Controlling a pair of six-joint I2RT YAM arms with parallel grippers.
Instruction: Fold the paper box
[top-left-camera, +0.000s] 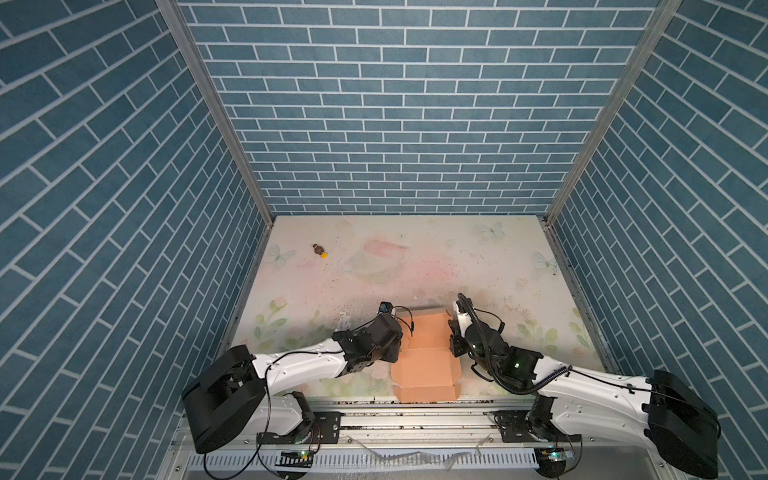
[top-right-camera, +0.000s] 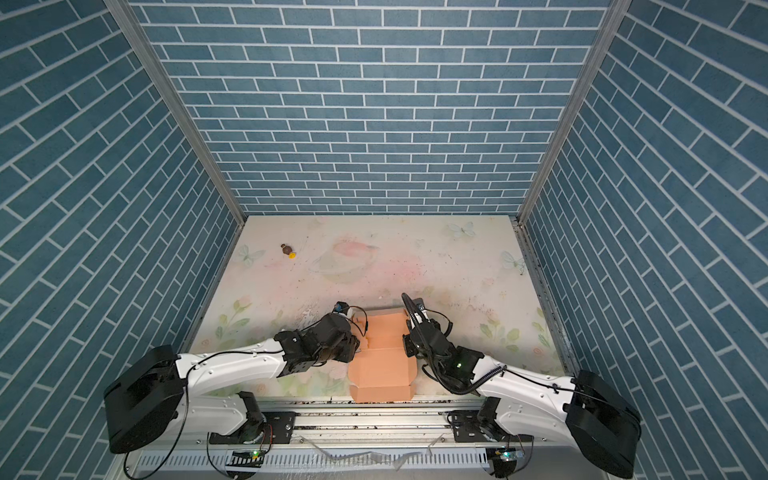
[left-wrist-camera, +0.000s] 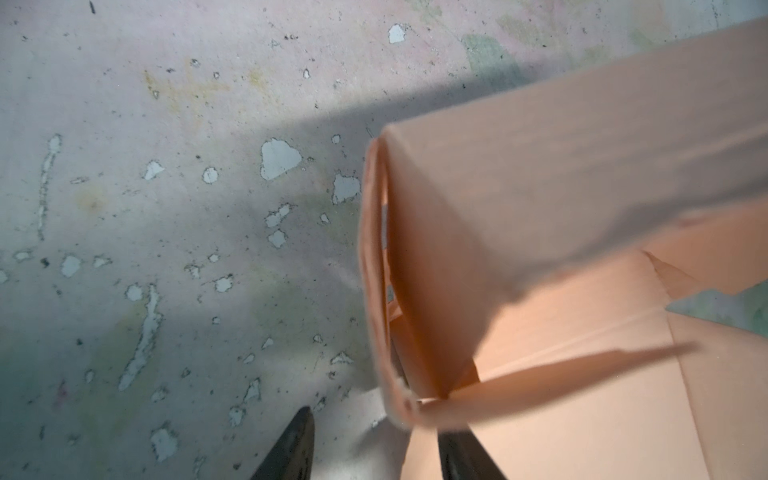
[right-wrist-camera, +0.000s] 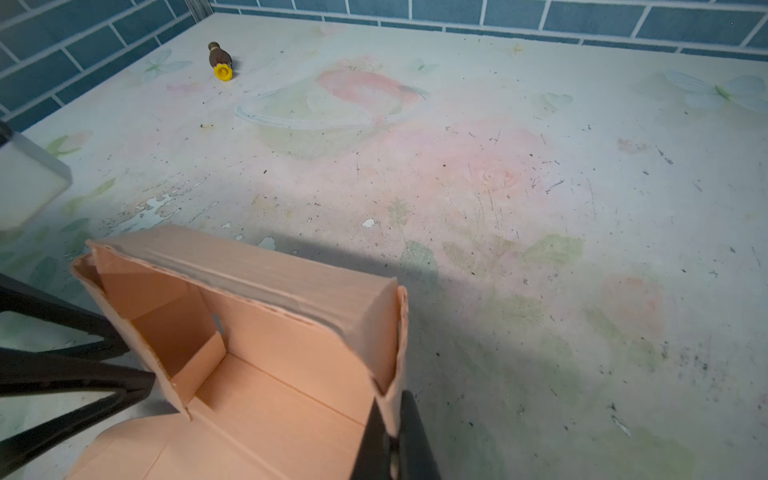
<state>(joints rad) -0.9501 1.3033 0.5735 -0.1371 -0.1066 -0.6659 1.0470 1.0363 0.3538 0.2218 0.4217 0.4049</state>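
Observation:
The paper box (top-left-camera: 428, 357) (top-right-camera: 382, 361) is peach-orange cardboard near the table's front edge, between both arms. Its far half stands up as walls, and the near half lies flat with its flaps spread. My right gripper (right-wrist-camera: 392, 432) is shut on the box's right wall (right-wrist-camera: 390, 332), which is pinched between its two dark fingers. My left gripper (left-wrist-camera: 382, 440) is open at the box's left side. The near end of the left wall (left-wrist-camera: 374, 249) sits between its spread fingertips, and neither finger presses on it. In both top views the wrists hide the fingertips.
A tiny brown-and-yellow object (top-left-camera: 320, 250) (right-wrist-camera: 221, 62) lies far back on the left. Blue brick-patterned walls (top-left-camera: 395, 124) enclose the table on three sides. A metal rail (top-left-camera: 415, 415) runs along the front edge, right in front of the box's flat end.

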